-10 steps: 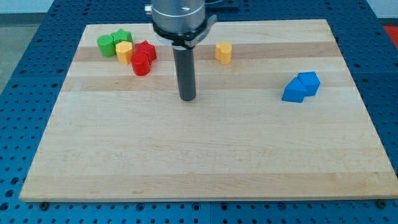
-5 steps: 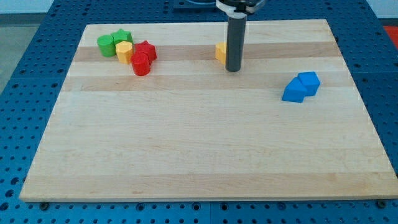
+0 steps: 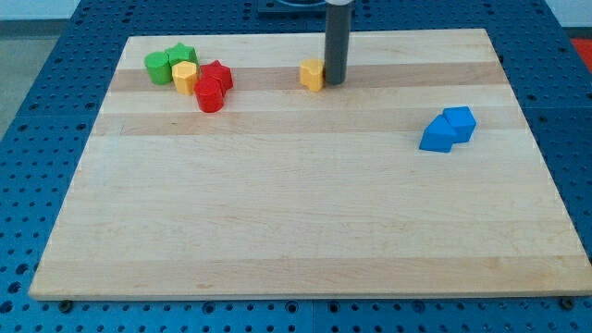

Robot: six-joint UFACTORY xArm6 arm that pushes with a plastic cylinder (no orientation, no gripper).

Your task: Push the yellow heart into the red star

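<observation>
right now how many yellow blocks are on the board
2. One yellow block sits in the cluster at the view's top left, between the green blocks and red blocks. The yellow heart is at top centre, just left of my tip.

— What's around the work area on my feed?

— A pale wooden board with lengthwise grain bands fills most of my view. It lies on a blue perforated metal table, holes in a regular grid.

— Lighting?

— Even and bright. I see only soft shadows on the wood.
</observation>
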